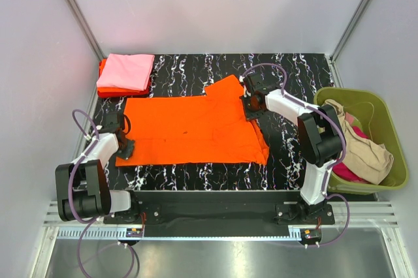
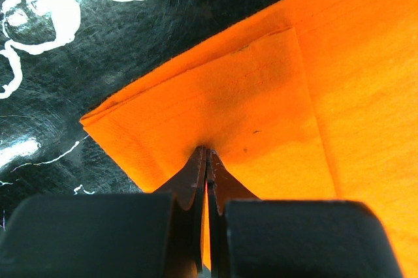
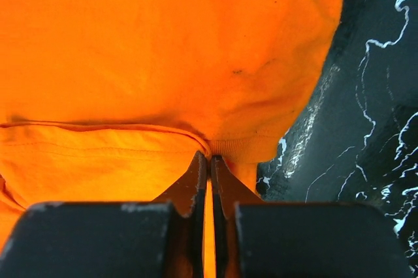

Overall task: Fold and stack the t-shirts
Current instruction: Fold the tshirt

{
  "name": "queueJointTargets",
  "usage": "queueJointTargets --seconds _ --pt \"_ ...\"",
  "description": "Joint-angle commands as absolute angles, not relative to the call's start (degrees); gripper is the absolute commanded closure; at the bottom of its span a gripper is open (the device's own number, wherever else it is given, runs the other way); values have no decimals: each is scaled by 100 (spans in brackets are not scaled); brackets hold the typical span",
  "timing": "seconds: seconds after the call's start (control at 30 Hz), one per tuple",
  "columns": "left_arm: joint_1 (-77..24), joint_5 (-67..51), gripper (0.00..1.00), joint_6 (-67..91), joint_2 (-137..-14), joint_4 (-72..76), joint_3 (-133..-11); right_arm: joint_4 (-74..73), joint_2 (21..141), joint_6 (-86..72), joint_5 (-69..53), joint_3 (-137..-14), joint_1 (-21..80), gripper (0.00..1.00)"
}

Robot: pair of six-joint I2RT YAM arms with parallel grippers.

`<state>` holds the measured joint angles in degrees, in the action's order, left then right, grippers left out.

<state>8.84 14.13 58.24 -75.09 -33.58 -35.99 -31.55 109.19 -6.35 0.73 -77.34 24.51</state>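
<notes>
A bright orange t-shirt (image 1: 189, 128) lies spread flat across the middle of the black marbled table. My left gripper (image 1: 124, 136) is shut on its left edge; the left wrist view shows the jaws pinching a folded corner of the orange cloth (image 2: 215, 102). My right gripper (image 1: 249, 103) is shut on the shirt's right end; the right wrist view shows the jaws closed on the ribbed collar edge (image 3: 251, 147). A folded light pink t-shirt (image 1: 126, 71) lies on a folded red-orange one (image 1: 104, 90) at the back left.
An olive-green plastic basket (image 1: 385, 128) stands off the table's right edge and holds a beige shirt (image 1: 362, 144) and a magenta one (image 1: 346, 172). Bare marbled table (image 1: 294, 76) shows behind and to the right of the orange shirt.
</notes>
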Motion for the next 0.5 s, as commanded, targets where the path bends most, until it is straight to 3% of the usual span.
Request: queueJointTargets --seconds 0.0,0.2,0.23,0.37,0.43,0.47 --pt "984 1696 99 5678 -7805 -3647 -3313 -3085 10819 -527 237 -8016 2479 100" --pt "976 1705 99 5678 -7866 -3647 -3340 -3067 10837 -387 255 -8165 2479 96" --pt "976 1696 99 5669 -7866 -3656 -3340 -3067 10837 -369 237 -8174 2487 90" --pt "984 1696 99 5651 -7822 -3674 -3340 -3085 10846 -395 237 -8227 2487 81" --pt "984 1731 99 5634 -7787 -3726 -3384 -3233 10793 -535 281 -8253 2487 67" --pt "984 1749 99 5642 -7770 -3753 -3392 -3356 10715 -754 342 -8323 2479 64"
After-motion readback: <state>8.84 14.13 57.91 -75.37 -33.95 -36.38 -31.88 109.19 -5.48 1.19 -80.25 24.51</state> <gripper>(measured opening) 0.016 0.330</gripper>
